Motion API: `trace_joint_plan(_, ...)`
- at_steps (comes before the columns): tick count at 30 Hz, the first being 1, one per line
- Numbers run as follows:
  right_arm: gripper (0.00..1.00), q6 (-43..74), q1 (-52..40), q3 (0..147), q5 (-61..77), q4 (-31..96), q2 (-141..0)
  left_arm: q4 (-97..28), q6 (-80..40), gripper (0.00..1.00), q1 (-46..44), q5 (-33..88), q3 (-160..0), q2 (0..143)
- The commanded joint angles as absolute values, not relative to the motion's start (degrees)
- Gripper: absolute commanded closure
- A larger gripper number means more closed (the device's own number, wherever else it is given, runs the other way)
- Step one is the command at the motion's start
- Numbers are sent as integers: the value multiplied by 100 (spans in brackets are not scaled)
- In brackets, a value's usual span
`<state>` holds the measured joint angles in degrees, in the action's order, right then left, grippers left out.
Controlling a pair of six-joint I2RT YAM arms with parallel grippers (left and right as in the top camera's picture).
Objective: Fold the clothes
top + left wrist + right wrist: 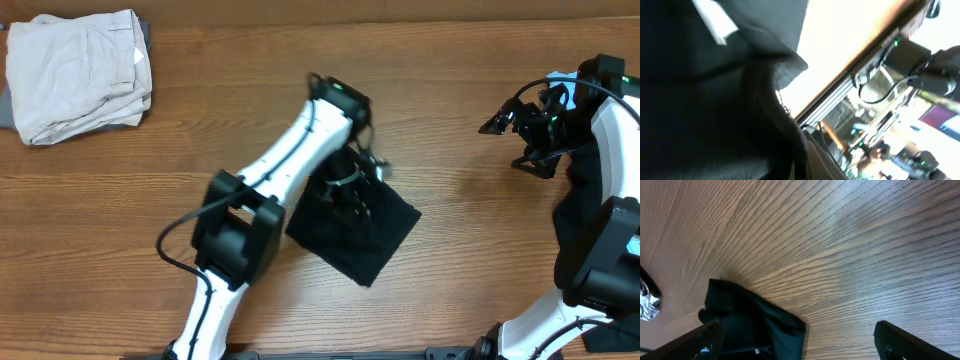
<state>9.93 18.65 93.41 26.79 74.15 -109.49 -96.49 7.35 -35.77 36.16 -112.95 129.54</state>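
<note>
A black garment (pixel 378 238) lies as a rough square in the middle of the wooden table (pixel 470 70). My left gripper (pixel 352 188) is raised over its middle and is shut on the fabric. In the left wrist view the black garment (pixel 700 110) fills the left side, and its small white label (pixel 715 22) shows at the top. My right gripper (pixel 520 130) hangs open at the far right, apart from that garment. Between the right gripper's (pixel 795 332) fingers I see bare wood, and the edge of another black piece (pixel 755 325) by the left finger.
A folded cream pile (pixel 78 70) sits in the back left corner with a grey piece (pixel 146 38) under it. The right arm's base and cables (pixel 600 250) stand along the right edge.
</note>
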Motion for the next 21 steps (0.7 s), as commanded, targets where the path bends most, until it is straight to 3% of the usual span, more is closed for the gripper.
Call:
trace_joint_plan(1,0,910,1872,9343,2709,7389,-10812,-9686,781,96,-3957,3715,-11273,12857)
trace_joint_plan(4,0,910,1872,9343,2709,7387,-10812,-9686,648,96,-4167,3686,-11260,12857)
trace_joint_plan(5,0,910,1872,9343,2709,7387,-10812,-9686,617,91,-4224,3686,-11260,12857)
trace_joint_plan(9,0,913,1872,9343,2711,7369,-10812,-9664,617,48,-4399,3688,-11260,12857)
trace_joint_plan(13,0,915,1872,9343,2714,7356,-10812,-9373,414,50,-4508,3767,-11260,12857)
trace_joint_plan(17,0,915,1872,9345,2714,7358,-10812,-9078,233,67,-4427,3793,-11378,12857)
trace_joint_plan(21,0,915,1900,9415,2880,7347,-10812,-9299,211,67,-3907,3732,-11968,12833)
